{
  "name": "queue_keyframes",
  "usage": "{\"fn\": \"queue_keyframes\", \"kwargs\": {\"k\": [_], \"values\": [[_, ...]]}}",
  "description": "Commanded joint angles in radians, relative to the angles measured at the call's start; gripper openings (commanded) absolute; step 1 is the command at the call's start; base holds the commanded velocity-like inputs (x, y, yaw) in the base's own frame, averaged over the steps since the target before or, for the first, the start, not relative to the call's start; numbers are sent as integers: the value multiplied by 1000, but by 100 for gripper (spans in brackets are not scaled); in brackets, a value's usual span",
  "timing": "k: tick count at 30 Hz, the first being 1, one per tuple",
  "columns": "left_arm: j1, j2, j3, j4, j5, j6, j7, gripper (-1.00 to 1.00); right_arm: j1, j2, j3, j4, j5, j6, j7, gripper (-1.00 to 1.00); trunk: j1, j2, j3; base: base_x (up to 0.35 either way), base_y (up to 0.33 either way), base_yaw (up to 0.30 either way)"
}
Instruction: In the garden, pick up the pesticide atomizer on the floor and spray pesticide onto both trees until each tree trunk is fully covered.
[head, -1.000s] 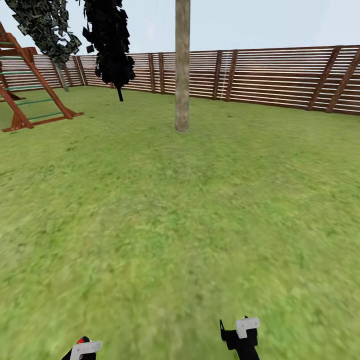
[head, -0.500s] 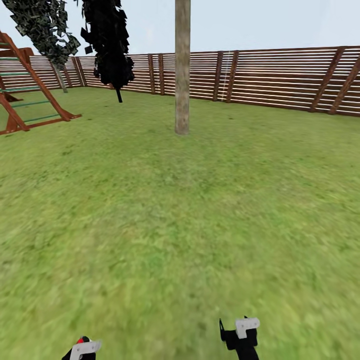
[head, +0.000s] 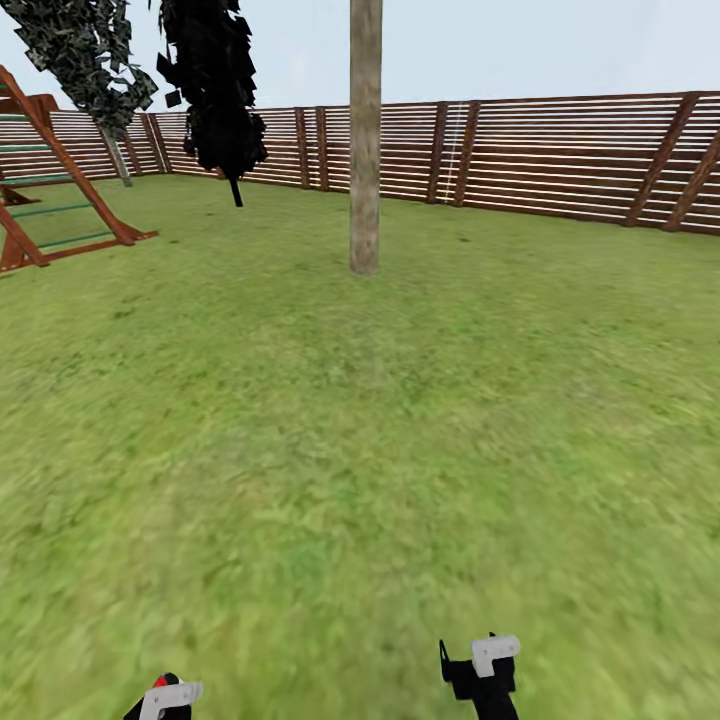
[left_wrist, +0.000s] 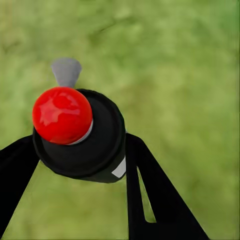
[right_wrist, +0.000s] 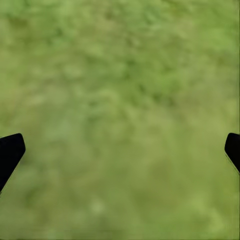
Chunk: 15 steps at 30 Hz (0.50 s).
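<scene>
The left gripper is clamped on the pesticide atomizer, its two black fingers pressed against either side of the black round body. The atomizer's red knob sits on top, and a grey nozzle pokes out past it over the blurred grass. In the head view the left gripper shows at about seven o'clock at the frame's lower edge, with a sliver of red beside its white pad. The right gripper sits at about five o'clock; in its wrist view its finger tips stand wide apart with nothing but grass between them.

A thick, bare, grey-beige tree trunk rises from the lawn at twelve o'clock, well apart from both grippers. Behind it runs a brown slatted fence. At eleven o'clock stands a black, thin-stemmed tree, and at ten o'clock a wooden climbing frame with green rungs, a dark-leaved tree behind it.
</scene>
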Motion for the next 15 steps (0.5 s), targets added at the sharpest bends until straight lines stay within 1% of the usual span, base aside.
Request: {"fn": "queue_keyframes", "kwargs": {"k": [1, 15], "values": [[0, 0, 0, 0, 0, 0, 0, -100, 0, 0, 0, 0, 0, 0, 0, 100, 0, 0, 0, 344, 0, 0], [0, 0, 0, 0, 0, 0, 0, -100, 0, -2, 0, 1, 0, 0, 0, 100, 0, 0, 0, 344, 0, 0]]}}
